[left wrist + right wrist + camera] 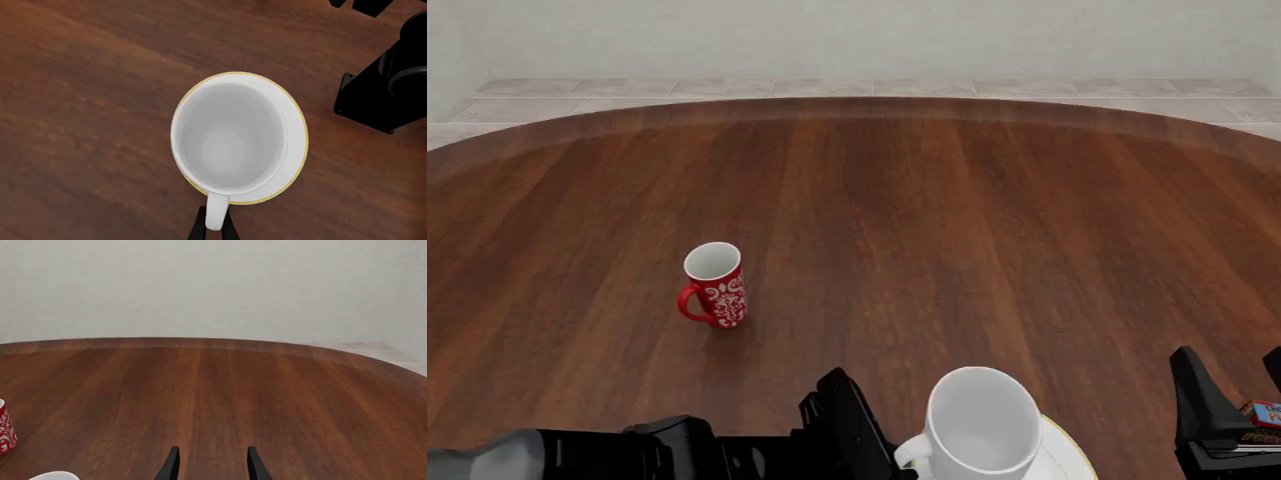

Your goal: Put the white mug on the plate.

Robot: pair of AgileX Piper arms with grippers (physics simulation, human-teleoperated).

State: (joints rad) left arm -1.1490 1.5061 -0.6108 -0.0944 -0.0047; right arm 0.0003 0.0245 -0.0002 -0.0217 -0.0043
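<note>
Your left gripper [213, 231] has its two dark fingers [197, 227] closed narrowly on either side of the loop handle of the white mug [230, 137], so you are holding the mug by its handle. In the left wrist view you look straight down into the mug's bare white inside, and the plate [293, 150], white with a thin gold-yellow rim, shows as a crescent around and beneath it. The mug sits over the plate but off-centre, covering the rim on one side. In the front view the mug stands upright at the near edge of the surface [961, 250], with the plate peeking out just to its right. From these pictures you cannot tell whether the mug's base already rests on the plate or hangs just above it. As a judgement, the task is nearly finished: the carry looks done, and what is left is to set the mug down if it is not yet down, open the fingers, and back away. Your right gripper [212, 464] has its fingers apart with nothing between them, pointing across bare wood. A smaller red mug [715, 285] with a white pattern stands well apart, further out on the left. The surface is a round, dark reddish-brown wood top; beyond it lie pale floor tiles and a plain light wall.
</note>
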